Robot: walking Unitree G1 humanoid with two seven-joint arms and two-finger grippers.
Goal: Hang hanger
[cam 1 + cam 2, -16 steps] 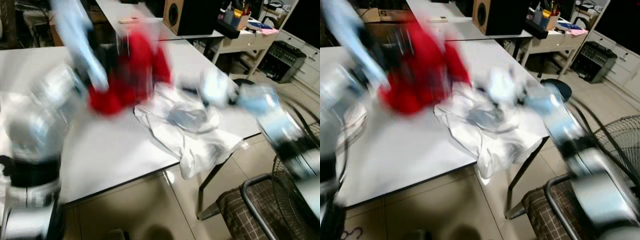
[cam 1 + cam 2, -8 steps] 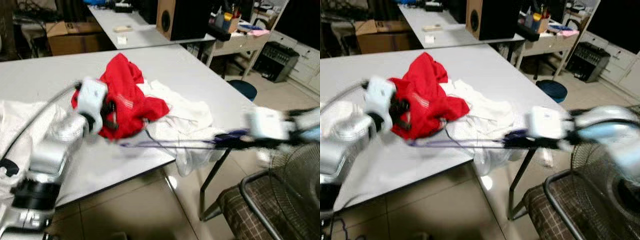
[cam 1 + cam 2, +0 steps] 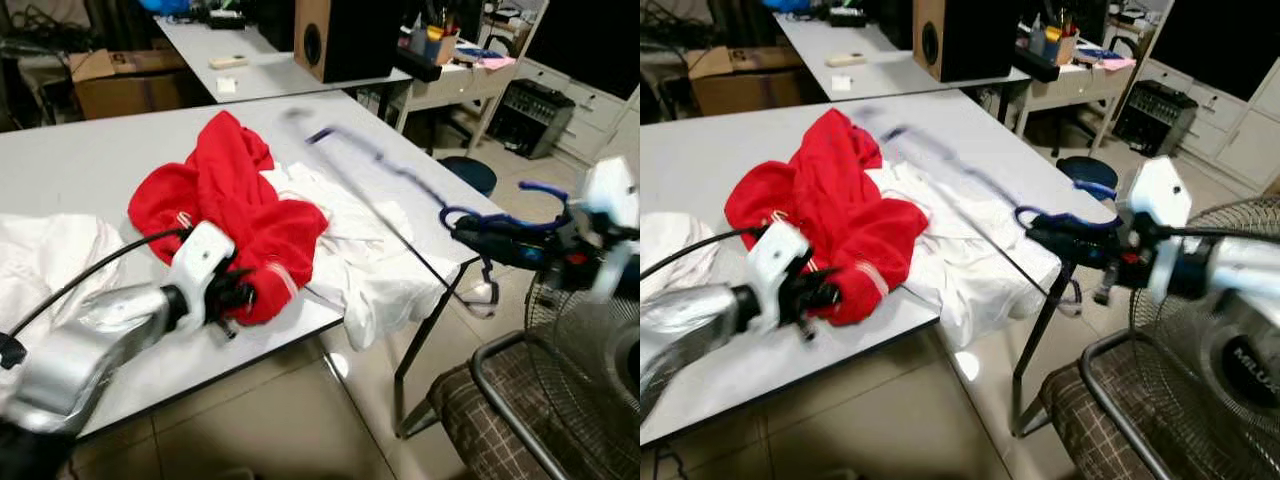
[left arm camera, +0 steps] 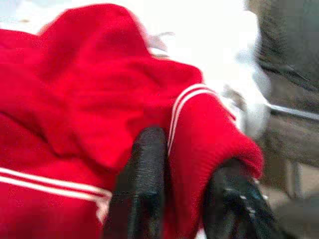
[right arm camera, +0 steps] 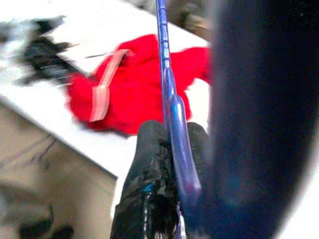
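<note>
A blue hanger (image 3: 400,175), blurred by motion, stretches from off the table's right edge back over the white garment (image 3: 370,260). My right gripper (image 3: 485,238) is shut on it near its hook (image 3: 540,190), out past the table edge; the blue bar (image 5: 167,74) runs between the black fingers (image 5: 149,149). A red garment (image 3: 235,215) lies bunched on the white table (image 3: 90,160). At the red garment's front edge, my left gripper (image 3: 240,292) is open around a fold of red fabric (image 4: 199,124).
A second white cloth (image 3: 50,260) lies at the table's left. A chair with a plaid cushion (image 3: 490,420) and a wire fan (image 3: 590,400) stand at the lower right. A speaker (image 3: 340,35) and cluttered desks are behind the table.
The right gripper has swung the hanger up off the table and out to the right. The left gripper has dropped to the red garment's front edge.
</note>
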